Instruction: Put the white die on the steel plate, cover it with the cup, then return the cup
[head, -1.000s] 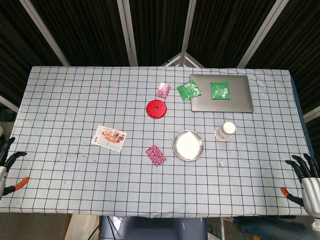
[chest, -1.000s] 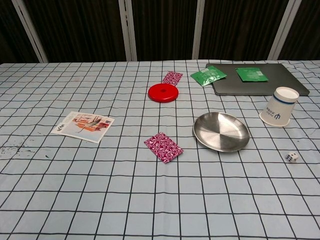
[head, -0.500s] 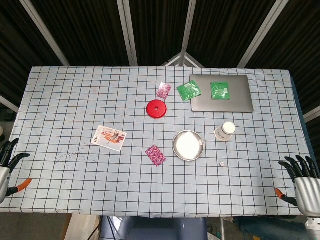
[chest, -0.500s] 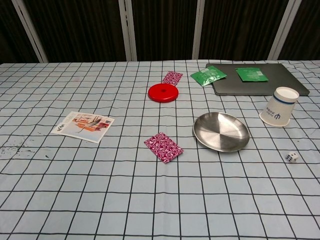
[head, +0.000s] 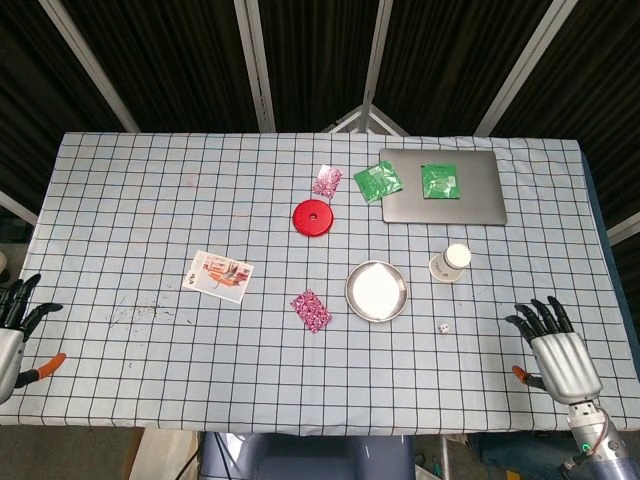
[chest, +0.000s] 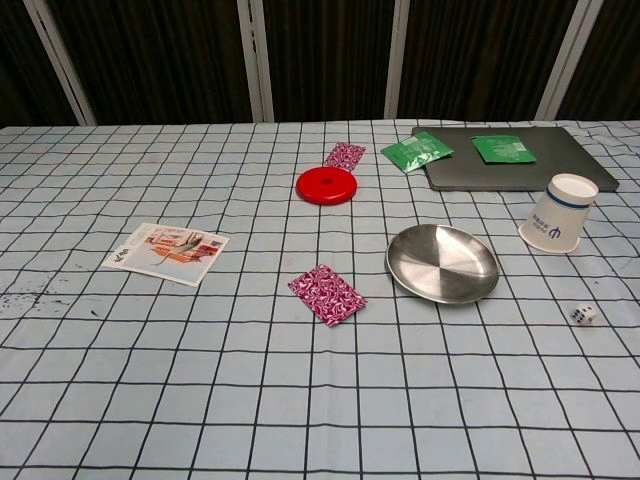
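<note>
The small white die (head: 442, 326) (chest: 583, 314) lies on the checked cloth, right of the empty steel plate (head: 376, 290) (chest: 442, 263). Behind the die, the white paper cup (head: 451, 263) (chest: 557, 212) stands upside down. My right hand (head: 556, 352) hovers over the table's front right part, fingers spread and holding nothing, well right of the die. At the front left edge my left hand (head: 14, 334) is also spread and empty. Neither hand shows in the chest view.
A grey laptop (head: 443, 186) with a green packet (head: 440, 181) lies at the back right, another green packet (head: 377, 181) beside it. A red disc (head: 313, 217), two patterned pink packets (head: 326, 181) (head: 311, 310) and a printed card (head: 218, 275) lie mid-table.
My right hand has moved left and inward from the table's right edge toward the die. The left hand has barely shifted. The die, cup and plate have not moved.
</note>
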